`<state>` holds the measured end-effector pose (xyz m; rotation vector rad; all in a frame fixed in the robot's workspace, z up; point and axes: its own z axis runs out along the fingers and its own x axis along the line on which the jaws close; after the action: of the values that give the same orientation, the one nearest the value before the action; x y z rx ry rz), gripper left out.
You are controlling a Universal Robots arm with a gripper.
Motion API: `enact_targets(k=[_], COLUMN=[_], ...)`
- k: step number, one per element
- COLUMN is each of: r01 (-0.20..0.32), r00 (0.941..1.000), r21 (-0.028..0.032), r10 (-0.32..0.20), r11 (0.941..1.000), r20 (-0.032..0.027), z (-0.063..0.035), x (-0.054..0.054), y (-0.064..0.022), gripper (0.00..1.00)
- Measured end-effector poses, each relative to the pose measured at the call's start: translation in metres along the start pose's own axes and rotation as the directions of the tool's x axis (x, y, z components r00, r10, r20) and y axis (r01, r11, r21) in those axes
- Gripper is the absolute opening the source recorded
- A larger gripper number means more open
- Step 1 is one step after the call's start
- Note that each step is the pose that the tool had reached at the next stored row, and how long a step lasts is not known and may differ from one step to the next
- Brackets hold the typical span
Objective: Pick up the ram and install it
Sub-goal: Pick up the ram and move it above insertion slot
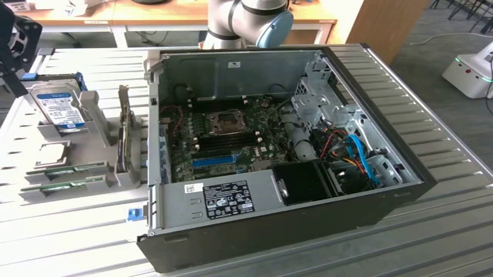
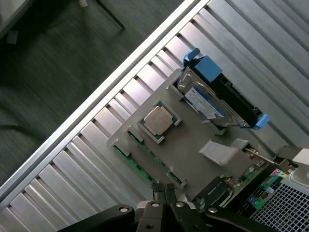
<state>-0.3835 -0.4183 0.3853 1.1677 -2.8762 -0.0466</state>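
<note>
Scene: open black desktop computer case (image 1: 254,242) on the ribbed metal table (image 1: 431,231). Beside it, on the exterior view's left, stands a grey moulded parts holder (image 2: 193,145).

Position of part: the long, thin green circuit-board ram stick (image 2: 154,157) lies on edge in a slot of the holder, next to the square silver processor chip (image 2: 158,121). A second look-alike green stick (image 2: 133,164) sits in the neighbouring slot, just beside it on the side away from the chip. The pair looks alike from here, so which one is meant is my reading, not certain. The blue-labelled silver hard drive (image 2: 205,99) stands at the holder's far end, well apart from both.

Fingers: the arm's black fingers (image 2: 158,193) are closed together with nothing between them. They hang above the table over the stick end of the holder, clear of both sticks.

Handling (judgement):
- Light, stiff and thin; likely brittle if bent or twisted.
- The chips and the contact edge are probably the delicate parts.
- Best taken across the two flat faces near mid-length, on the exposed top edge, so it hangs level.
- The faces are smooth, so a tilted grip may let it pivot.
- The neighbouring stick is close, leaving little room for the fingers.
</note>
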Motion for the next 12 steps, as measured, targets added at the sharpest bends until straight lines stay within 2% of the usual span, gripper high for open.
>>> enact_targets(k=[4, 9, 12], r01=[0.066, 0.143, 0.185], r00=[0.9978, 0.9897, 0.9828], r21=[0.0014, 0.0028, 0.0035], r10=[-0.066, -0.143, -0.185], r11=[0.9978, 0.9897, 0.9828], r20=[-0.0029, -0.0063, -0.0082], z=[0.0001, 0.0005, 0.0007], x=[0.0000, 0.0000, 0.0000], y=[0.0000, 0.0000, 0.0000], gripper=[0.10, 0.10, 0.10])
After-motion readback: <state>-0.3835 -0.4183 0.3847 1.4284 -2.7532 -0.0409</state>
